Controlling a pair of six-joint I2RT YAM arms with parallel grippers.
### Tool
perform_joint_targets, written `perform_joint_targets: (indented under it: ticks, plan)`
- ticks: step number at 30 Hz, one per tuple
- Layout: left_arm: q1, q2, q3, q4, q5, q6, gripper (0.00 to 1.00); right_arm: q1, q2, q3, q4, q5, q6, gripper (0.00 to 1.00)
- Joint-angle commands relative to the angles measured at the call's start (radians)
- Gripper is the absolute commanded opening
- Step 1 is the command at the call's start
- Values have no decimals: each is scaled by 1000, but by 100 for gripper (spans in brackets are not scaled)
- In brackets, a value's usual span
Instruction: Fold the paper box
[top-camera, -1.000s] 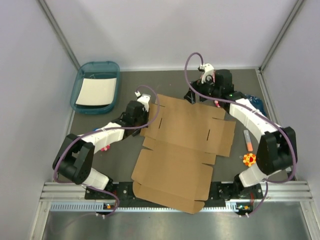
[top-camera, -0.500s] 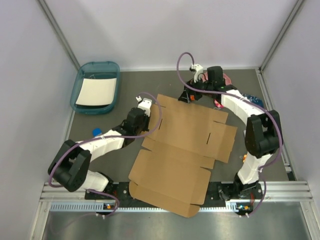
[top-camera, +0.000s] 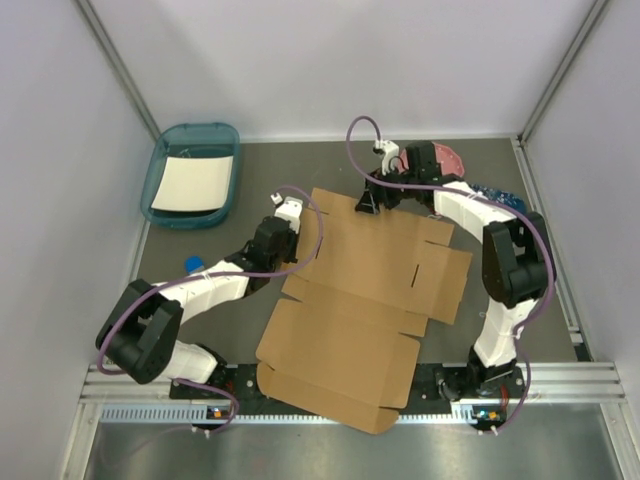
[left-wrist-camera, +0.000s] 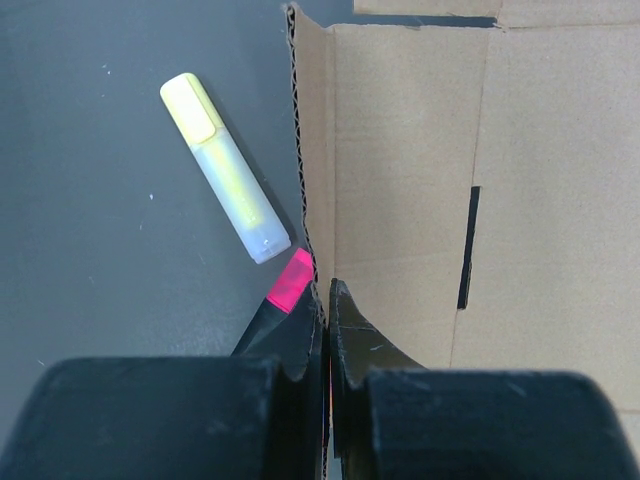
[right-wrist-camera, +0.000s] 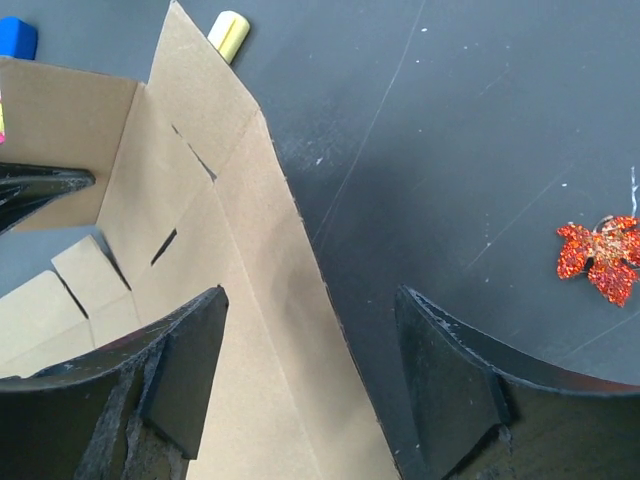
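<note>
The left pincer (left-wrist-camera: 326, 315) is pressed together on the left side flap of the paper box (top-camera: 350, 300), the corrugated edge caught between its fingers; just beside that edge lie a yellow highlighter (left-wrist-camera: 225, 170) and a pink marker (left-wrist-camera: 290, 282), the marker's tip close against the finger. The right pincer (right-wrist-camera: 315, 375) is spread wide over the far edge of the sheet, cardboard showing between its fingers but not gripped; a red glitter leaf (right-wrist-camera: 600, 260) sits well apart on the dark counter (top-camera: 300, 165).

The box itself lies opened out in the middle of the counter between the two arms, mostly flat, its near flap reaching over the front rail; the teal tray (top-camera: 160, 175) stands off in the far left corner, clear of the work.

The step in hand looks like raising the walls at the far left corner; the fold is barely begun. To do it well, the right pincer should close on the far panel close to its crease, not at the loose corner; the left one should turn its flap about the score line rather than pull it sideways, since the whole sheet would likely slide. The marker so near the flap may snag; lifting first seems wise.
</note>
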Motion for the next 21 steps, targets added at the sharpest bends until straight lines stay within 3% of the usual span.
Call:
perform_joint_targets:
  ticks: [1, 4, 8, 13, 14, 17, 18, 19, 21]
  plan:
    - [-5, -23, 3, 36, -25, -14, 0, 49, 21, 23, 2, 19, -46, 68]
    - [-5, -21, 5, 30, -23, -19, 0, 77, 44, 43, -22, 42, -57, 63]
    - [-5, -32, 2, 25, -29, -20, 0, 95, 52, 49, -32, 66, -71, 46]
    - [-5, -23, 28, -4, -51, -34, 0, 98, 22, 27, -20, 110, -83, 33]
    - [-5, -21, 34, -11, -51, -37, 0, 101, 8, 23, -22, 122, -85, 24]
    - [-5, -15, 75, -75, -68, -66, 0, 107, -29, 6, -12, 155, -94, 14]
    - [-5, -12, 91, -102, -72, -77, 4, 112, -40, -2, -5, 165, -100, 11]
    - [-3, -7, 109, -131, -80, -95, 18, 115, -53, -8, 1, 175, -117, 10]
    - [-5, -4, 172, -226, -82, -106, 29, 121, -92, -26, 9, 205, -143, 7]
